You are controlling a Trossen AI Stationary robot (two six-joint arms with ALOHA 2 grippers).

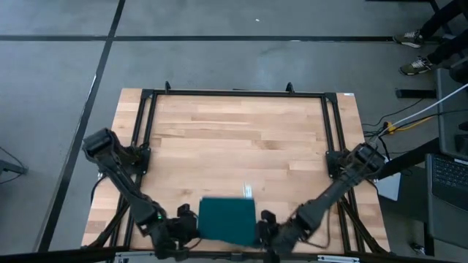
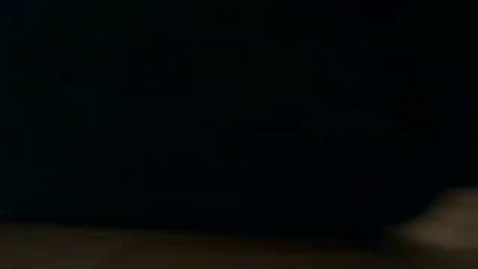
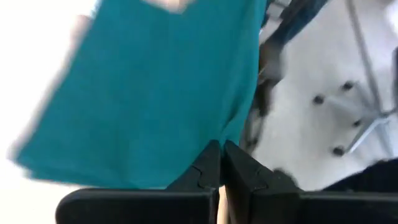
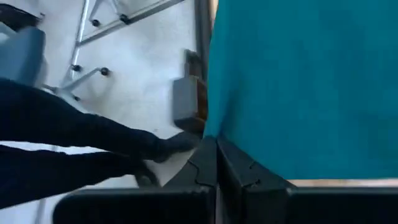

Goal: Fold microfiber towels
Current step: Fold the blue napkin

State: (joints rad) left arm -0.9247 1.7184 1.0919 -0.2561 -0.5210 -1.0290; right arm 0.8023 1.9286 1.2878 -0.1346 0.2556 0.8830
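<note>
The two tools are holding the teal towel (image 1: pixel 227 219) up above the near edge of the wooden surface, midway between the two arms, with its small white tag (image 1: pixel 248 191) showing just past its far edge. From above, the towel is reading as a compact rectangle, not a full spread square, so at least one fold is probably under way or already made; a further fold and the final smoothing seem to be what is left.

The left tool (image 3: pixel 221 163) is sitting at the towel's left near corner, its fingers pressed together on the cloth's edge. The right tool (image 4: pixel 216 158) is sitting at the towel's right near corner, likewise pinched closed on the hem. Both wrist views are showing the towel hanging as a sheet beyond the fingers, so the near edge looks lifted off the surface.

The low view is showing almost nothing but darkness, likely the cloth blocking it.
</note>
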